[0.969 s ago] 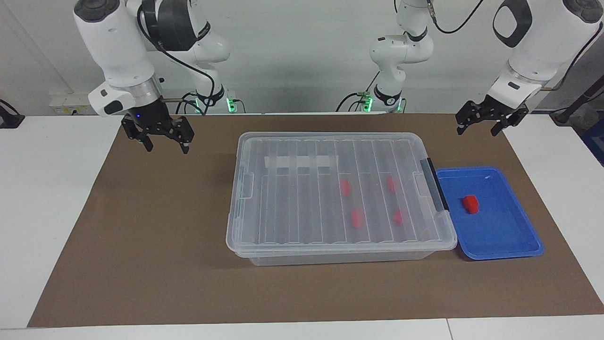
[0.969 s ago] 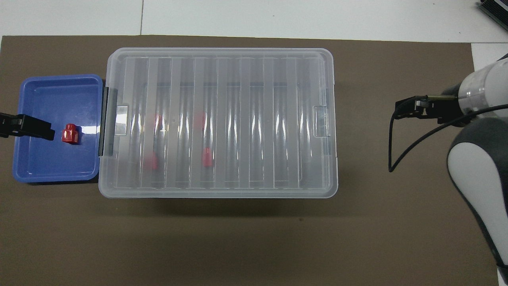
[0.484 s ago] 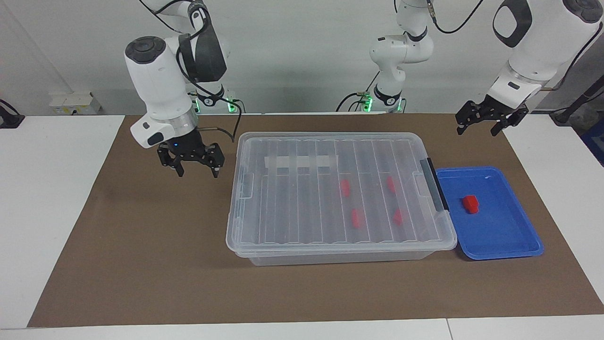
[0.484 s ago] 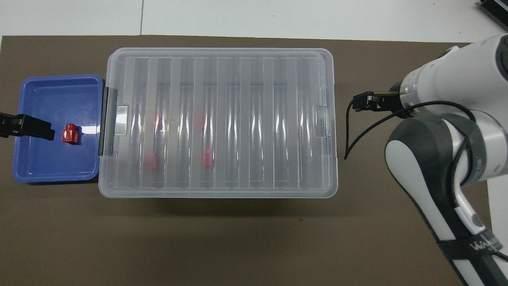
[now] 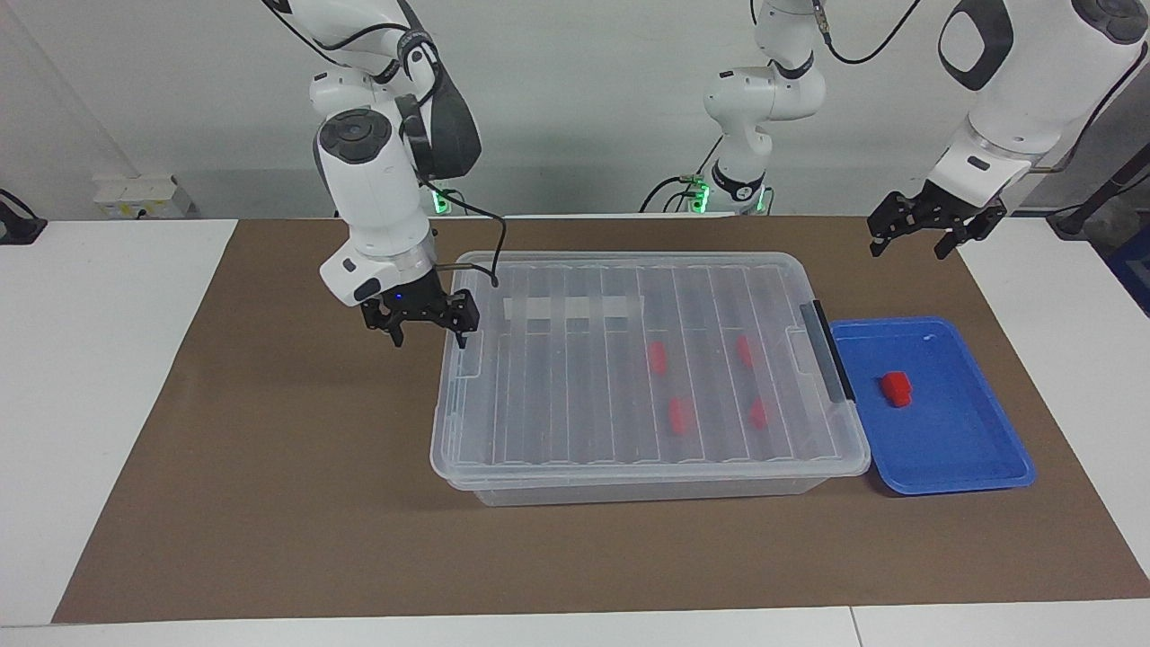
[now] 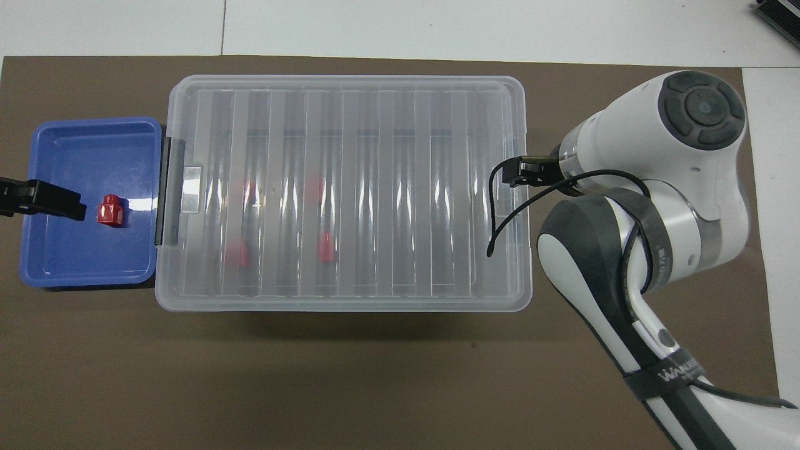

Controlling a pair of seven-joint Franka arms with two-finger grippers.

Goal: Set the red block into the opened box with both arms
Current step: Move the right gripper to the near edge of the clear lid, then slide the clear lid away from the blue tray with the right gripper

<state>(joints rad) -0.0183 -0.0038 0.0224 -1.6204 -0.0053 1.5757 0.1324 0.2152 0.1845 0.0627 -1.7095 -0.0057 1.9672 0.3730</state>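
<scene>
The small red plastic block [image 5: 896, 388] lies in the shallow blue tray [image 5: 970, 467], well apart from the released right tool [image 5: 429, 334] and the released left tool [image 5: 934, 235].

Lid's on the box, block's sitting in the tray

The right gripper [image 5: 428, 332] hangs open over the box [image 5: 647, 368] edge at the right arm's end. The left gripper [image 5: 934, 235], also open, waits above the mat near the blue tray [image 5: 952, 449], which holds the red block [image 5: 896, 388].
</scene>
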